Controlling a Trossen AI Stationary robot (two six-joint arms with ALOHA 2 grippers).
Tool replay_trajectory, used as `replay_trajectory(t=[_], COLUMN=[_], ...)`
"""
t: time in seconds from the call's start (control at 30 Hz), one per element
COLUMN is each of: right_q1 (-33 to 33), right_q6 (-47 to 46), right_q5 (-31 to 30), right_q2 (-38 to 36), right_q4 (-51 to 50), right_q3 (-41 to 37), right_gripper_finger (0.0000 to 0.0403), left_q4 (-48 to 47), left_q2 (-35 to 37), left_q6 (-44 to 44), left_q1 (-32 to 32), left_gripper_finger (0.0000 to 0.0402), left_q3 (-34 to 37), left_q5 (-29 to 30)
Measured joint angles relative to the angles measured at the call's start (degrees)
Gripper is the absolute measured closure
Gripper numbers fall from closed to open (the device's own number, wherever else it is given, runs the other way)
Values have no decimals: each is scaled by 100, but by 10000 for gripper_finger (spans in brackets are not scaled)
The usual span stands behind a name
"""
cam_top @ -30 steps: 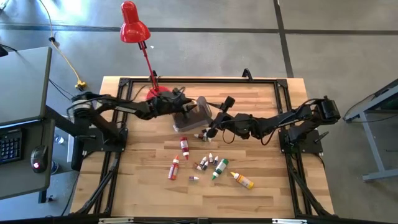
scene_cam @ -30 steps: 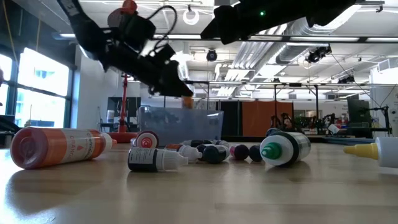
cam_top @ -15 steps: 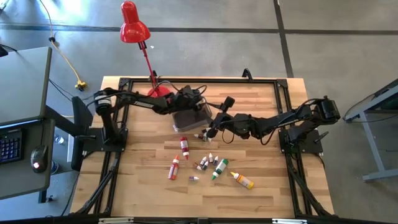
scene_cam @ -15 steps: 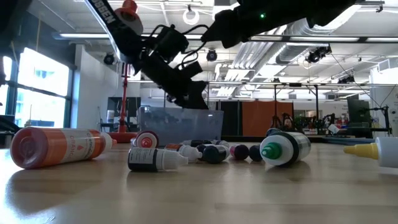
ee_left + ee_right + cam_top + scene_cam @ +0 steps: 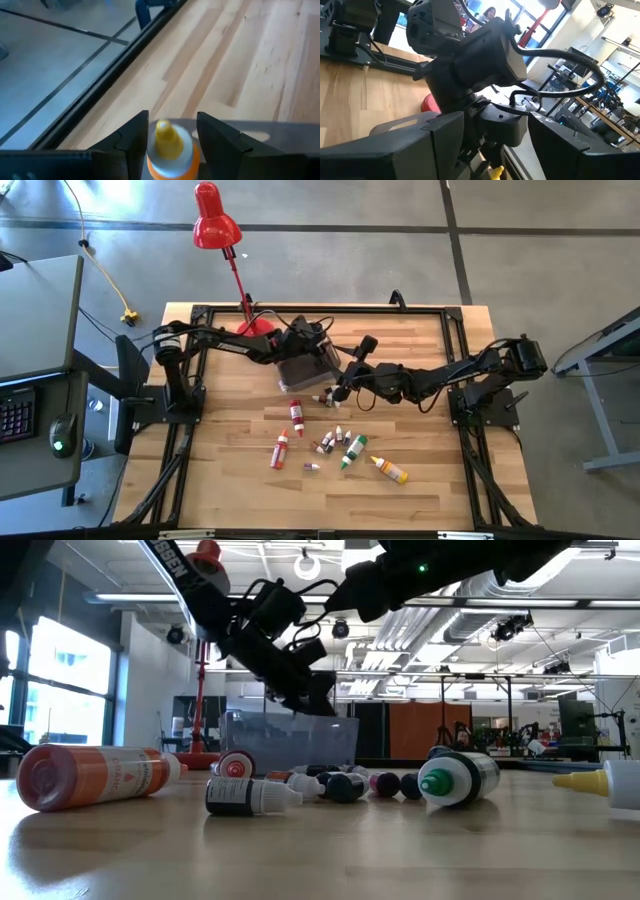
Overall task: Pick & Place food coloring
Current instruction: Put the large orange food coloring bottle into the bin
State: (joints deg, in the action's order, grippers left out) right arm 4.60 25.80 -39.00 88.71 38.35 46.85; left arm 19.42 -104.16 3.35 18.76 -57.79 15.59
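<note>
- High view: the left hand (image 5: 312,348) hangs over the grey bin (image 5: 305,367) at the back of the wooden surface (image 5: 230,430), near the foot of the red lamp (image 5: 215,215). The right hand (image 5: 340,390) reaches in from the other side and sits just beside the bin's front corner, over a small bottle lying there.
- High view: the rest of the food coloring (image 5: 340,445) lies scattered in front of the bin. That includes two red bottles (image 5: 280,450), a green bottle (image 5: 353,451), a yellow bottle (image 5: 390,470) and a cluster of tiny white-capped ones between them.
- Low view: the left hand (image 5: 300,690) hovers just above the bin's (image 5: 290,740) rim. A large red bottle (image 5: 90,777) lies nearest the camera. A dark bottle (image 5: 245,795), a green-capped one (image 5: 455,778) and a yellow tip (image 5: 600,783) lie spread across the surface.
- Left wrist view: an orange bottle with a yellow cap (image 5: 169,147) stands between the left hand's fingers (image 5: 132,140). The fingers are parted a little, with narrow gaps on either side of the cap. Whether they touch the bottle lower down is hard to tell. The bin's rim (image 5: 260,127) runs just behind it.
- Right wrist view: the right hand's fingers (image 5: 445,135) stand wide apart with nothing between them. They face the left arm's wrist housing (image 5: 470,55) close ahead.
</note>
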Motion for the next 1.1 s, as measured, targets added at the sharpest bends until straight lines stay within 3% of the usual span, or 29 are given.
replay_trajectory(t=[0.2, 0.33, 0.47, 0.77, 0.87, 0.93, 1.1], right_q1=[0, 0, 2, 13, 13, 13, -44], right_q6=[0, 0, -17, -29, -169, -319, -781], right_q5=[0, -2, -15, -33, 12, 88, 688], right_q2=[0, 2, 2, 4, 4, 4, 4], right_q4=[0, 0, -2, -129, -128, -129, -161], right_q3=[0, 0, 0, -2, -2, -2, -2], right_gripper_finger=[187, 187, 187, 187, 187, 187, 187], left_q4=[-197, -1108, -2710, -7300, -8030, -8090, -7818], left_q2=[15, 174, 428, 1113, 1518, 1919, 2900], left_q6=[307, 628, 866, 1331, 1072, 650, 279], left_q1=[1, 0, 1, 1, 1, 38, -1], left_gripper_finger=[238, 238, 238, 238, 238, 238, 238], left_q3=[-366, -840, -1580, -3275, -3297, -3092, -1909], left_q5=[3, 40, 17, 304, 137, -293, -1210])
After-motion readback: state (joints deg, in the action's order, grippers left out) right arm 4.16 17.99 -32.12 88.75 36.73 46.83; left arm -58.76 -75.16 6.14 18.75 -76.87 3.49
